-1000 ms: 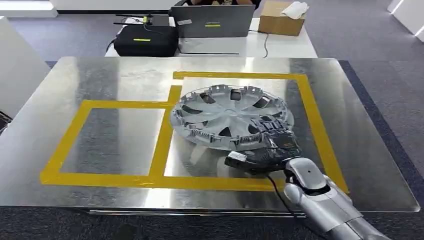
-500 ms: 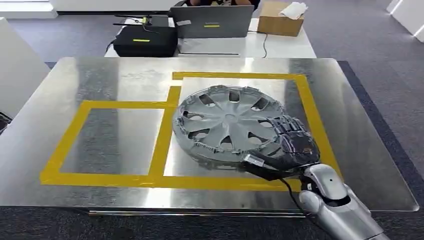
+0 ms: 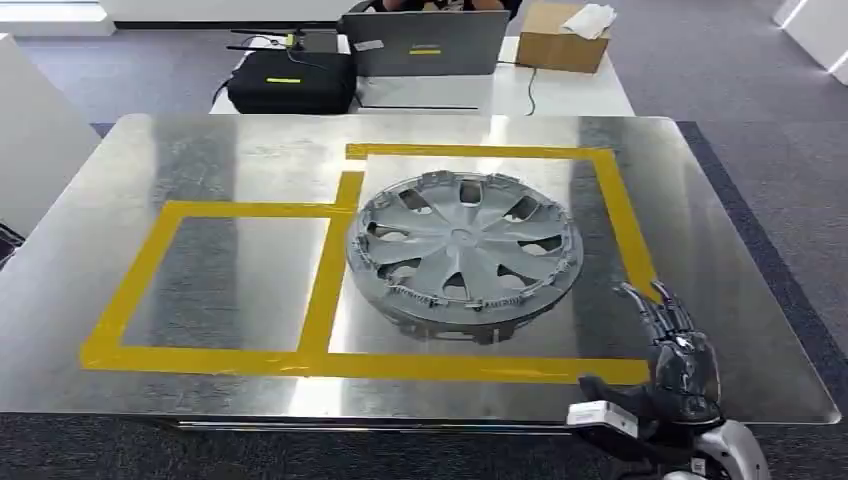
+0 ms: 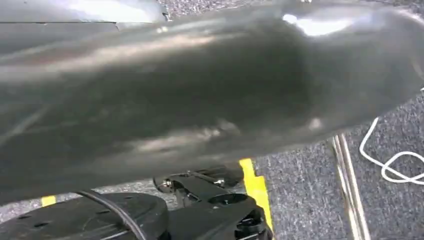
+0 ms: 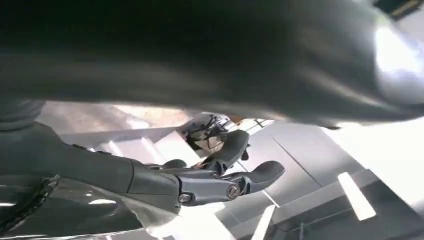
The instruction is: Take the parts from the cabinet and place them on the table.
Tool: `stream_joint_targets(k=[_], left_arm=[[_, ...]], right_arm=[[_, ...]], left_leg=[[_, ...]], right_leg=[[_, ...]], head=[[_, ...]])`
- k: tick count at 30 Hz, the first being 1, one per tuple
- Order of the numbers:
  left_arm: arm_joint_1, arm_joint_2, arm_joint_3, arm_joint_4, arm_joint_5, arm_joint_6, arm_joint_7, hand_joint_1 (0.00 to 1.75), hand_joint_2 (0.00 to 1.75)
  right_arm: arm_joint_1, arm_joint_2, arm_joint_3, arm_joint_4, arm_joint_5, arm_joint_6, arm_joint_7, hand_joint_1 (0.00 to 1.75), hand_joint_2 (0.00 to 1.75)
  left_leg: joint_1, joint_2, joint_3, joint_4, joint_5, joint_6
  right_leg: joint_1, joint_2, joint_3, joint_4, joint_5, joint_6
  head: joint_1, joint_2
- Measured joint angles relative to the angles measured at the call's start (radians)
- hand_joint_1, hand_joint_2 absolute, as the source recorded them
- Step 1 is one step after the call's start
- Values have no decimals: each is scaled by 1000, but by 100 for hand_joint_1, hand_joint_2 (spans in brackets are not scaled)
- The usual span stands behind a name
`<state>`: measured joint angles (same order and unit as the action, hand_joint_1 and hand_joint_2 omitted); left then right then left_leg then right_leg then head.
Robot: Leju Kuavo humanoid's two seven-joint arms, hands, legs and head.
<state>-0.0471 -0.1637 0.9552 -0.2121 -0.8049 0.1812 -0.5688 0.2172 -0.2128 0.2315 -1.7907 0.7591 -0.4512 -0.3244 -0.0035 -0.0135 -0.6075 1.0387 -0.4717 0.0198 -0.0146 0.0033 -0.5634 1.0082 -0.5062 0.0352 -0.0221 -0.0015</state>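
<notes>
The grey plastic hubcap [image 3: 465, 252] lies flat inside the right yellow-taped box [image 3: 620, 215] on the steel table [image 3: 90, 270], the empty right hand [image 3: 672, 350] with fingers spread nearby; it looks light, stiff, slippery, best gripped at the rim or through a spoke opening.

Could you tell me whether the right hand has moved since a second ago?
Yes. The right hand has left the hubcap, withdrawing toward the table's near edge.
</notes>
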Motion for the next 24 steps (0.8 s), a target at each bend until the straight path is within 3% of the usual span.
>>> stream_joint_targets(k=[3, 4, 6, 7, 8, 9, 10, 11, 12, 13, 14, 15, 17, 18, 19, 20, 22, 23, 24], left_arm=[[2, 0, 13, 0, 2, -1, -8, 0, 0], [1, -2, 16, 0, 2, -1, -10, 0, 0], [2, -3, 23, 0, 0, -1, -12, 0, 0], [5, -3, 27, 0, -2, -1, -12, 0, 0], [8, -4, 31, 0, -2, -1, -11, 0, 0], [8, -4, 35, 0, -3, 1, -9, 0, 0], [10, -5, 37, 0, -5, 1, -8, 0, 0], [10, -6, 40, 0, -7, 1, -8, 0, 0], [10, -9, 45, 0, -10, 3, -8, 0, 0], [10, -10, 48, 0, -11, 5, -8, 0, 0], [11, -8, 51, -1, -13, 6, -8, 0, 0], [11, -9, 52, -1, -14, 8, -8, 0, 0], [12, -10, 57, -1, -14, 11, -8, 0, 0], [14, -10, 60, -1, -14, 11, -8, 0, 0], [15, -10, 62, -1, -14, 12, -8, 0, 0], [16, -10, 63, -1, -14, 13, -8, 0, 0], [16, -10, 65, -1, -16, 15, -8, 0, 0], [16, -10, 67, -1, -18, 17, -7, 0, 0], [16, -10, 68, -1, -20, 18, -7, 0, 0]], right_arm=[[44, 28, -9, -33, -127, 1, -94, 0, 0], [60, 37, -12, -34, -186, 12, -137, 0, 0], [87, 75, -26, -32, -306, 39, -223, 0, 0], [102, 96, -37, -29, -351, 53, -257, 0, 0], [114, 115, -47, -25, -382, 69, -283, 0, 0], [123, 134, -60, -16, -411, 91, -305, 0, 0], [130, 154, -76, -6, -437, 119, -322, 0, 0], [137, 172, -91, 2, -460, 147, -333, 0, 0], [141, 195, -112, 11, -489, 183, -344, 0, 0], [142, 214, -134, 19, -504, 215, -354, 0, 0], [141, 231, -155, 28, -511, 244, -361, 0, 0], [147, 247, -176, 33, -518, 262, -367, 0, 0], [152, 272, -212, 43, -526, 280, -370, 0, 0], [154, 280, -222, 47, -528, 283, -370, 0, 0], [154, 288, -232, 50, -531, 287, -371, 0, 0], [155, 299, -243, 55, -534, 290, -371, 0, 0], [158, 312, -254, 60, -538, 313, -373, 0, 0], [157, 321, -267, 65, -542, 337, -373, 0, 0], [156, 333, -280, 70, -541, 355, -373, 0, 0]], left_leg=[[3, 1, 10, -20, 18, 14], [8, 7, 17, -35, 28, 16], [10, 7, 14, -42, 34, 24], [9, 8, 10, -42, 36, 22], [9, 10, 7, -42, 38, 20], [9, 11, 2, -41, 42, 18], [10, 11, -2, -41, 45, 14], [13, 11, -6, -41, 49, 8], [16, 11, -12, -38, 53, 2], [16, 11, -16, -31, 56, -3], [13, 9, -19, -26, 58, -11], [10, 8, -18, -25, 62, -17], [13, 5, -22, -24, 75, -32], [15, 5, -23, -23, 79, -37], [18, 7, -27, -15, 61, -42], [19, 9, -40, 23, 0, -45], [19, 9, -70, 163, -119, -50], [19, 9, -80, 235, -157, -51], [19, 9, -78, 274, -165, -50]], right_leg=[[1, 1, 8, -9, 9, 14], [0, 1, -1, -1, -12, 13], [-1, 1, -36, 105, -100, 14], [-4, 0, -65, 186, -144, 17], [-4, 0, -86, 246, -170, 20], [-5, 0, -91, 269, -173, 23], [-8, -1, -71, 246, -149, 26], [-12, -2, -31, 186, -115, 28], [-18, -4, 35, 82, -73, 34], [-23, -6, 90, -9, -57, 40], [-14, 2, 111, -26, -66, 32], [-15, 10, 95, -13, -47, 16], [-12, 10, 76, -11, -54, 8], [-13, 9, 69, -13, -49, -3], [-15, 4, 63, -13, -41, -14], [-14, 3, 52, -13, -33, -25], [-9, 0, 32, -12, -14, -34], [-6, -2, 27, -12, -5, -35], [-2, -4, 17, -10, 5, -36]], head=[[1, 0], [1, 0], [8, 0], [6, 0], [6, 0], [6, 0], [7, 0], [6, 0], [7, 0], [7, 0], [9, 0], [4, 0], [3, 0], [5, 0], [5, 0], [2, 0], [1, 0], [1, 0], [2, 0]])
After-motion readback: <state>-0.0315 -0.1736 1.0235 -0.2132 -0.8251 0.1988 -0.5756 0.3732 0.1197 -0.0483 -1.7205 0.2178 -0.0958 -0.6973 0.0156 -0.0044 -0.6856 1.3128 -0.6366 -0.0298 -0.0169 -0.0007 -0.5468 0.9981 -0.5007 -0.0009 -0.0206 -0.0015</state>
